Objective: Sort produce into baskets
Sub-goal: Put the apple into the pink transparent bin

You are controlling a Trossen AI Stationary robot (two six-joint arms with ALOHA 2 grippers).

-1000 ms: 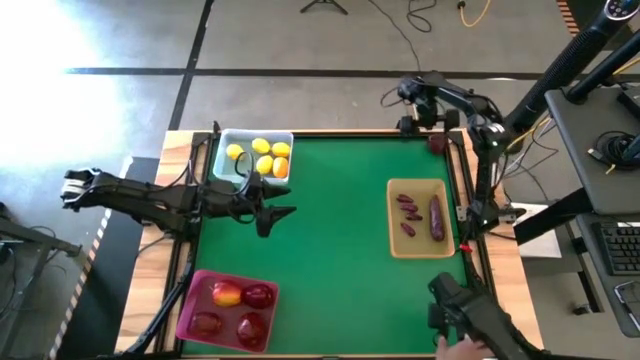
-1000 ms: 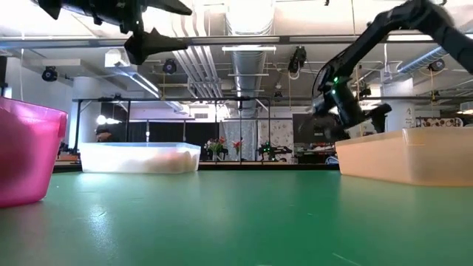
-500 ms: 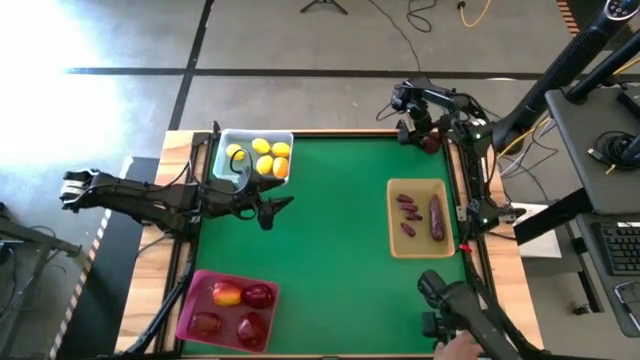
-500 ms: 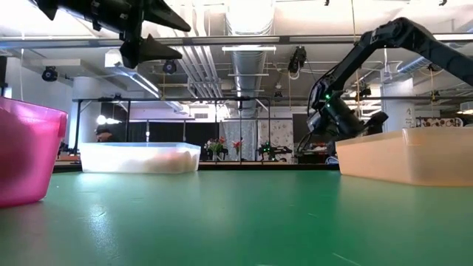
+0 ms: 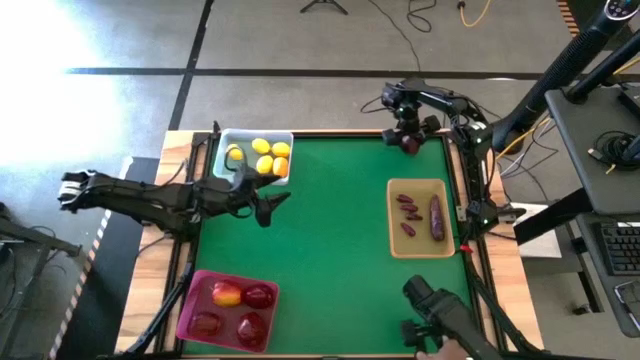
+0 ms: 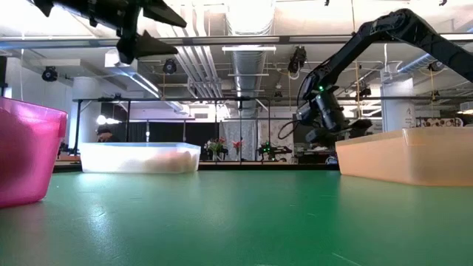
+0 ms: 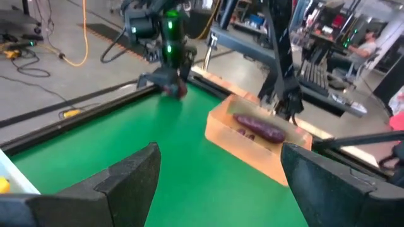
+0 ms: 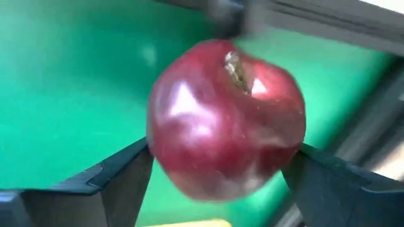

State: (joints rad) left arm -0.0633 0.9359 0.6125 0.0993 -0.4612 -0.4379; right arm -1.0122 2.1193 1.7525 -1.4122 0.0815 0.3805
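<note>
Apple [image 8: 226,120] pinched in my right claw [image 5: 408,139] — far edge of the surface [image 5: 330,250].
Risk: round, slick skin — could roll out on the long haul to the pink bin [image 5: 192,300]. Left claw [image 5: 262,207] open, empty, by the lemon bin [image 5: 222,140].

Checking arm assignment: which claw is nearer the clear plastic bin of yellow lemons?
Left. The left claw hovers open just beside the clear plastic bin holding lemons, toward the table's middle. The right claw is at the far edge, across the table, gripping a red apple.
</note>
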